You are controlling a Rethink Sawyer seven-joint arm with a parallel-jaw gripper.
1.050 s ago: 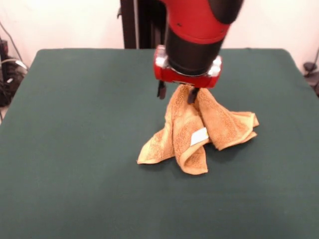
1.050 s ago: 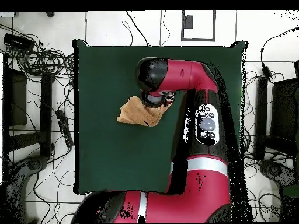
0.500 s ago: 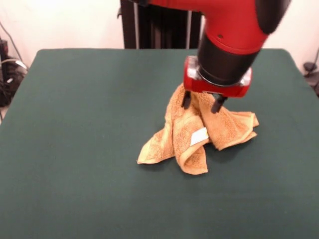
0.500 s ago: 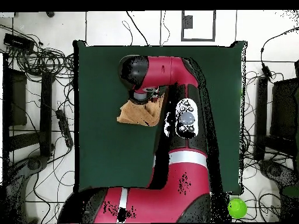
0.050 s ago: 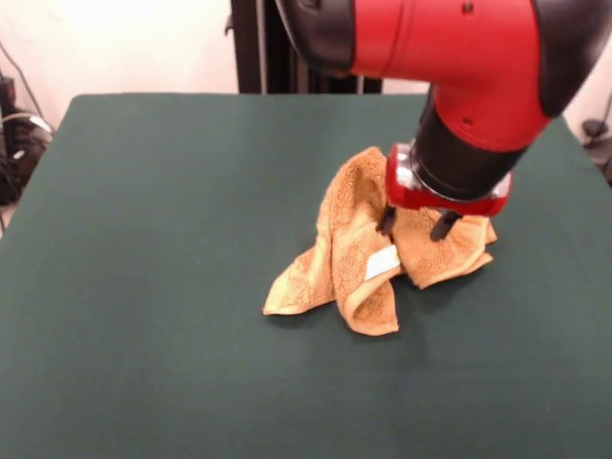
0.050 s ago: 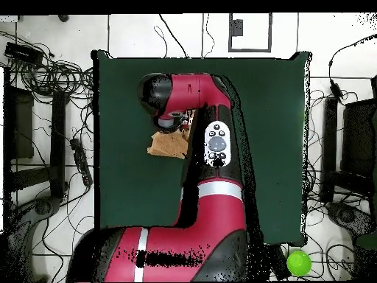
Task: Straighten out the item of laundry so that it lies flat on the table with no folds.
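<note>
On the tabletop (image 5: 143,191), dark green, left half bare. Right of centre: towel (image 5: 349,258), orange-tan, crumpled into a peaked heap, not flat. One lobe trails down-left to a corner on the green. A second folded lobe hangs toward the camera, small white tag (image 5: 382,261) on its right side. A third lobe spreads right, hem showing at its far edge. Heap's peak stands up just left of the arm's wrist.

Arm (image 5: 449,57), red and black, comes down over the towel's right part. Claw (image 5: 415,223): two dark fingers set apart, tips at the cloth of the right lobe; nothing seen pinched between them, so it reads as parted rather than clamped.

Overhead view: towel (image 6: 166,146) lies left of the tabletop's middle, partly covered by the arm's end (image 6: 166,99); claw itself hidden there. Green ball (image 6: 298,263) off the tabletop, lower right.
</note>
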